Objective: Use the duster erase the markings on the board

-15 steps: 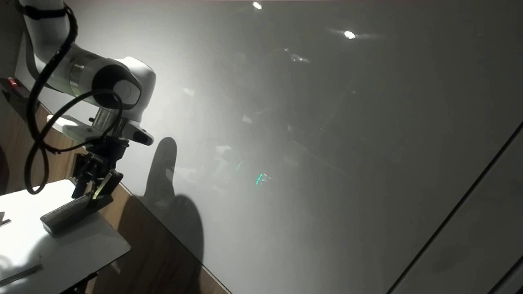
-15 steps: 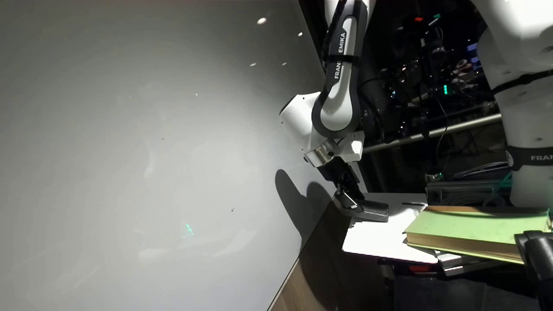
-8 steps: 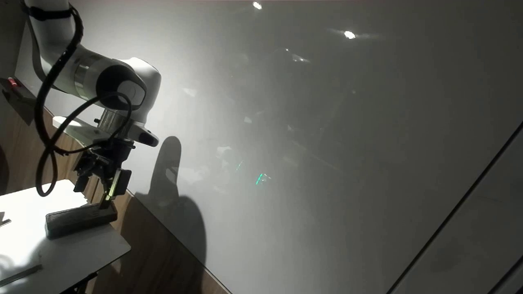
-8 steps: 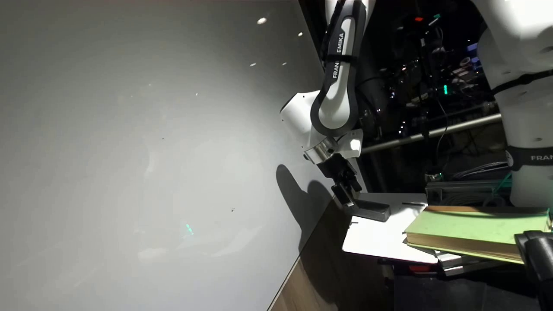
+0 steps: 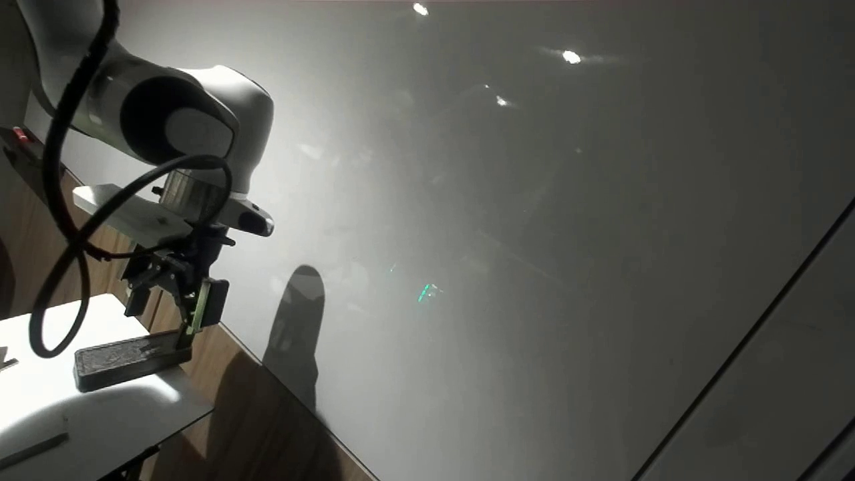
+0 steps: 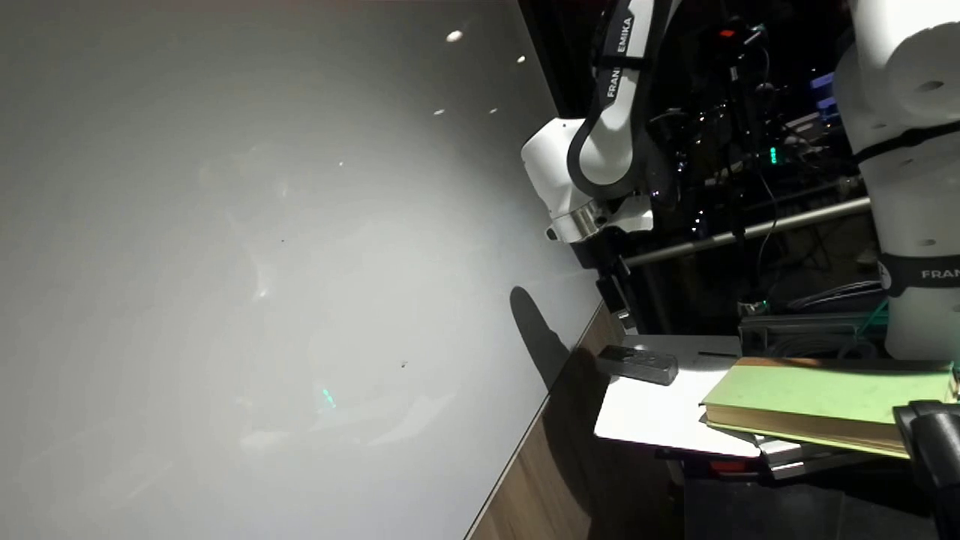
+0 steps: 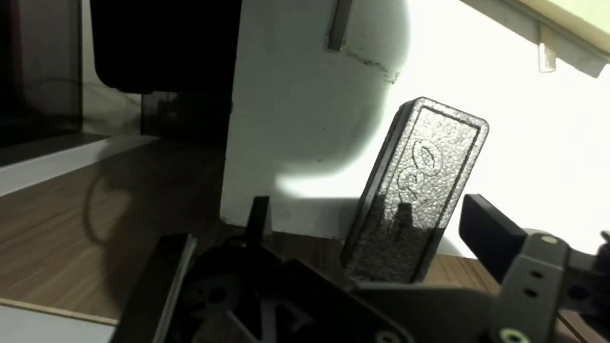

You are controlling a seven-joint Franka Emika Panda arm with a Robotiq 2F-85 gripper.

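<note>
The duster, a dark oblong block with a textured top, lies flat on the small white tabletop, one end jutting past its edge. Both exterior views show it too, the duster lying apart from the fingers in one of them. My gripper stands open above its near end, fingers spread wide on either side with nothing held. The board is a large glossy grey panel with glare spots. On the board a tiny dark speck shows; I cannot tell whether it belongs to the markings, which are otherwise not distinguishable.
A thick green book rests on the tabletop beside the duster. A thin dark strip lies on the tabletop. Wood panelling runs below the board. A second white robot arm stands behind the table.
The gripper has opened and let go of the duster, which settled from a tilted pose onto the tabletop. My arm has since lifted and drawn back from it.
</note>
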